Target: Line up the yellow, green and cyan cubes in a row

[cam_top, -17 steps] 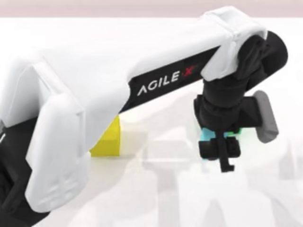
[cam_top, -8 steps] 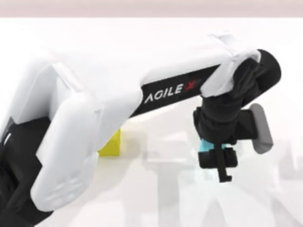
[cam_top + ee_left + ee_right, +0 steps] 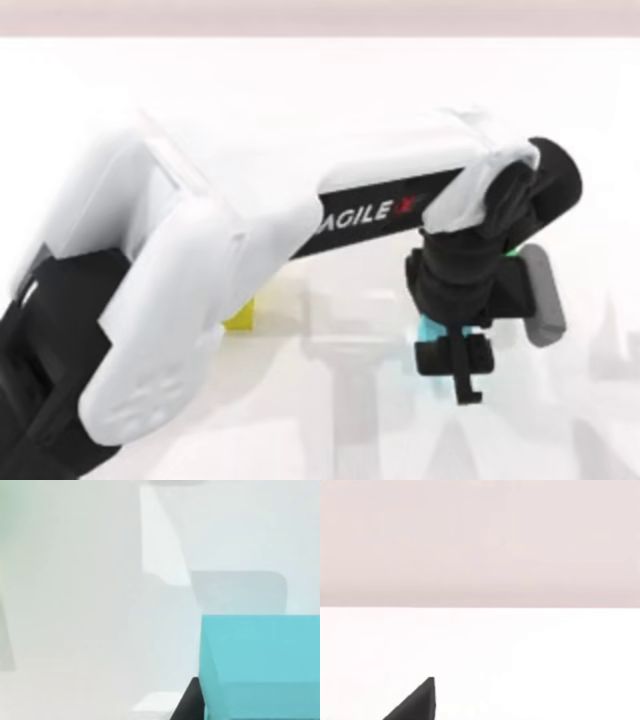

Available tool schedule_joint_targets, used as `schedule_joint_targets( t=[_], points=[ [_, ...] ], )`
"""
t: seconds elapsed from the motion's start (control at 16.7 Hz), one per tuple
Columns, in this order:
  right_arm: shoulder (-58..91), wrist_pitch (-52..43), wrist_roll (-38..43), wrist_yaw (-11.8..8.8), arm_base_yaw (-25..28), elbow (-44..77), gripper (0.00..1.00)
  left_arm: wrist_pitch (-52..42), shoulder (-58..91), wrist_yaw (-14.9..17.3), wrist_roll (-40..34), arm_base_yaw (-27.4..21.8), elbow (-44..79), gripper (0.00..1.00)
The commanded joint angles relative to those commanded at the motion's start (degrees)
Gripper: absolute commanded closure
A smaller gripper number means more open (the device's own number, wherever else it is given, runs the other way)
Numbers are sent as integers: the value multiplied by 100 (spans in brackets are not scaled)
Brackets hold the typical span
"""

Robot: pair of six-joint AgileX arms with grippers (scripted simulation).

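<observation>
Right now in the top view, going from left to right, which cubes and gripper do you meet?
yellow cube, mostly hidden under the left arm → cyan cube at the left gripper → a sliver of the green cube behind the wrist. The right gripper is not in that view.

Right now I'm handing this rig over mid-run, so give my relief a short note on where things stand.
Left gripper: over the table's right half, cyan cube between its fingers; grip looks shut on it.
Right arm: out of the top view, apparently parked; fingers unreadable.
Yellow cube: left of centre, mostly hidden under the left arm.
Green cube: only a sliver behind the left wrist.
Row not visibly finished; cyan still to be set down.
</observation>
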Motion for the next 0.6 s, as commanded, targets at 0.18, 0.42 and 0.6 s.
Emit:
schedule_joint_targets(
  t=[0.18, 0.42, 0.6],
  points=[
    [0, 0, 0, 0, 0, 0, 0, 0, 0, 0, 0, 0, 0, 77],
    [0, 0, 0, 0, 0, 0, 0, 0, 0, 0, 0, 0, 0, 47],
    [0, 0, 0, 0, 0, 0, 0, 0, 0, 0, 0, 0, 0, 25]
  ],
)
